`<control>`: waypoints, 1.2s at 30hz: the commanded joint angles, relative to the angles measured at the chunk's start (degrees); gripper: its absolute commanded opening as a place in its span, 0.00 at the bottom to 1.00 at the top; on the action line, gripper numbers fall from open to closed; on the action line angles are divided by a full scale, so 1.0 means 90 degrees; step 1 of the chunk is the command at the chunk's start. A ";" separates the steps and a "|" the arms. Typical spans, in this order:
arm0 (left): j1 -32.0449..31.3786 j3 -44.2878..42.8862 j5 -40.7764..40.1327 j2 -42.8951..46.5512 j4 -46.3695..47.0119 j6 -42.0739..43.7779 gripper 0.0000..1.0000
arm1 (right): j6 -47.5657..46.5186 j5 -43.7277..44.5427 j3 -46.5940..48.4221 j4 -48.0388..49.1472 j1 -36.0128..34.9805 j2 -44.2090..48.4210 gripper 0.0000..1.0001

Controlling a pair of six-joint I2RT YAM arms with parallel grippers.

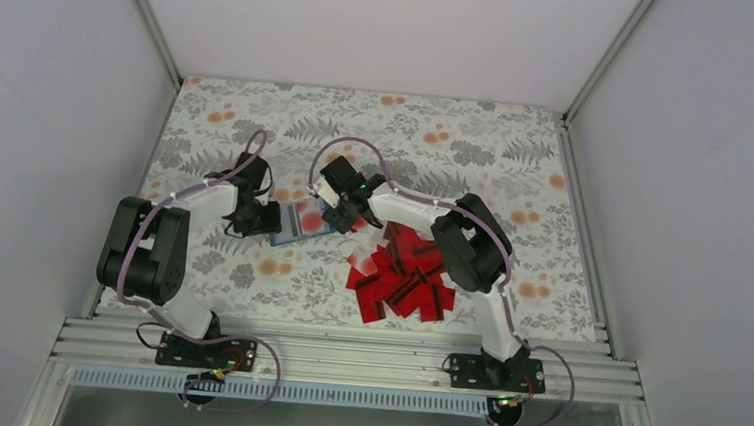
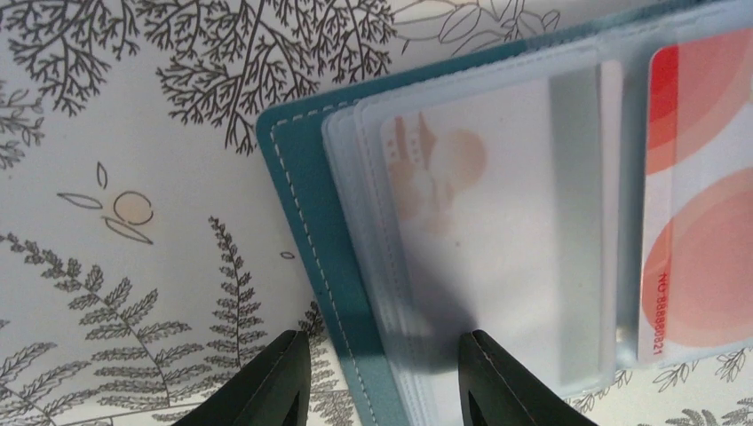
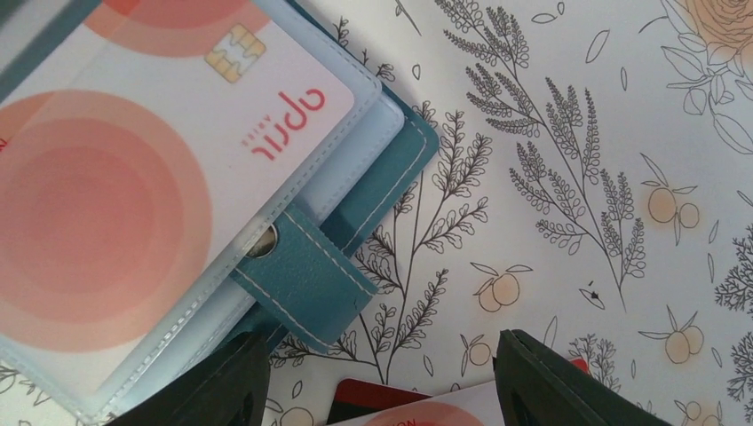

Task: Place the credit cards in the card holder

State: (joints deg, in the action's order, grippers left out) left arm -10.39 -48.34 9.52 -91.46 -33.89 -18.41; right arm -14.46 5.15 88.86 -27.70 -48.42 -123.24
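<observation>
Close up: left gripper (image 2: 384,373) jaws apart, straddling teal edge and clear pockets (image 2: 497,231) of holder (image 2: 306,222), nothing pinched. right gripper (image 3: 382,351) also spread wide, empty, just beside snap tab (image 3: 306,275); loose card (image 3: 408,410) on table (image 1: 518,143) between its jaws. Holder lies open on table between both grippers, white card (image 3: 115,177) with red spot in pocket. Red cards (image 1: 404,275) piled right of holder.

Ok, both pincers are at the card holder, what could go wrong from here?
The left pincer straddles the teal edge of the card holder and several clear sleeves; closing could pinch the pockets together. One finger of the right pincer sits beside the snap tab and might snag it, dragging the holder. The loose credit cards overlap, so two may lift together.
</observation>
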 commanded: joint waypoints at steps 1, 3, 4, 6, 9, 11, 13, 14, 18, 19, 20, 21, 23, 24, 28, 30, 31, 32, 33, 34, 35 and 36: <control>-0.0004 0.0124 -0.0314 -0.0542 0.0083 0.0117 0.42 | 0.0071 -0.0297 0.0127 0.0167 -0.0010 -0.0118 0.65; -0.0008 0.0131 -0.0326 -0.0666 0.0081 0.0119 0.42 | 0.0059 -0.0469 0.0178 0.0172 -0.0010 -0.0133 0.65; -0.0012 0.0127 -0.0325 -0.0726 0.0075 0.0122 0.42 | 0.0063 -0.0516 0.0205 0.0169 -0.0010 -0.0133 0.65; -0.0007 0.0129 -0.0318 -0.0836 0.0069 0.0146 0.40 | 0.0097 -0.0615 0.0285 0.0132 -0.0003 -0.0139 0.65; -0.0017 0.0107 -0.0344 -0.0990 0.0074 0.0185 0.39 | 0.0122 -0.0578 0.0312 0.0257 -0.0010 -0.0128 0.65; -0.0028 0.0099 -0.0317 -0.1116 0.0083 0.0212 0.38 | 0.0122 -0.0347 0.0376 0.0290 -0.0009 -0.0221 0.65; -0.0035 0.0082 -0.0290 -0.1242 0.0075 0.0255 0.38 | 0.0124 -0.0148 0.0472 0.0302 -0.0004 -0.0329 0.65; -0.0050 0.0066 -0.0288 -0.1316 0.0067 0.0272 0.37 | 0.0110 -0.0104 0.0485 0.0325 0.0002 -0.0363 0.65; -0.0116 0.0059 -0.0322 -0.1559 0.0046 0.0297 0.36 | 0.0161 -0.0118 0.0487 0.0499 -0.0003 -0.0451 0.64; -0.0137 0.0058 -0.0346 -0.1613 0.0038 0.0298 0.36 | 0.0201 -0.0103 0.0495 0.0571 -0.0001 -0.0471 0.64; -0.0150 0.0050 -0.0369 -0.1658 0.0021 0.0299 0.36 | 0.0286 -0.0040 0.0502 0.0627 -0.0002 -0.0500 0.63; -0.0161 0.0049 -0.0386 -0.1700 0.0020 0.0298 0.36 | 0.0342 0.0029 0.0519 0.0673 -0.0001 -0.0533 0.63; -0.0188 0.0042 -0.0394 -0.1758 0.0010 0.0298 0.36 | 0.0459 0.0240 0.0590 0.0695 0.0001 -0.0603 0.60; -0.0192 0.0039 -0.0396 -0.1770 0.0006 0.0305 0.36 | 0.0508 0.0377 0.0631 0.0684 0.0005 -0.0644 0.60; -0.0212 0.0041 -0.0424 -0.1790 -0.0001 0.0289 0.35 | 0.0654 0.0676 0.0657 0.0573 0.0050 -0.0674 0.55; -0.0203 0.0043 -0.0433 -0.1777 -0.0004 0.0279 0.35 | 0.0723 0.0743 0.0578 0.0516 0.0107 -0.0600 0.53; -0.0208 0.0039 -0.0442 -0.1773 -0.0007 0.0279 0.35 | 0.0760 0.0750 0.0542 0.0495 0.0136 -0.0542 0.52; -0.0203 0.0035 -0.0447 -0.1759 -0.0007 0.0278 0.35 | 0.0798 0.0751 0.0492 0.0484 0.0167 -0.0497 0.52; -0.0203 0.0035 -0.0455 -0.1745 -0.0013 0.0278 0.35 | 0.0825 0.0752 0.0447 0.0474 0.0202 -0.0450 0.52; -0.0203 0.0033 -0.0462 -0.1720 -0.0014 0.0278 0.35 | 0.0846 0.0759 0.0411 0.0464 0.0220 -0.0404 0.52; -0.0208 0.0025 -0.0466 -0.1697 -0.0014 0.0270 0.35 | 0.0883 0.0770 0.0376 0.0441 0.0244 -0.0366 0.52; -0.0211 0.0015 -0.0462 -0.1679 -0.0019 0.0269 0.35 | 0.0918 0.0784 0.0356 0.0405 0.0273 -0.0339 0.52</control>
State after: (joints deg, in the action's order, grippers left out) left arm -11.03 -53.58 10.98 -98.04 -32.99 -16.95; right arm -8.32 10.00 93.56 -22.76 -47.33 -127.59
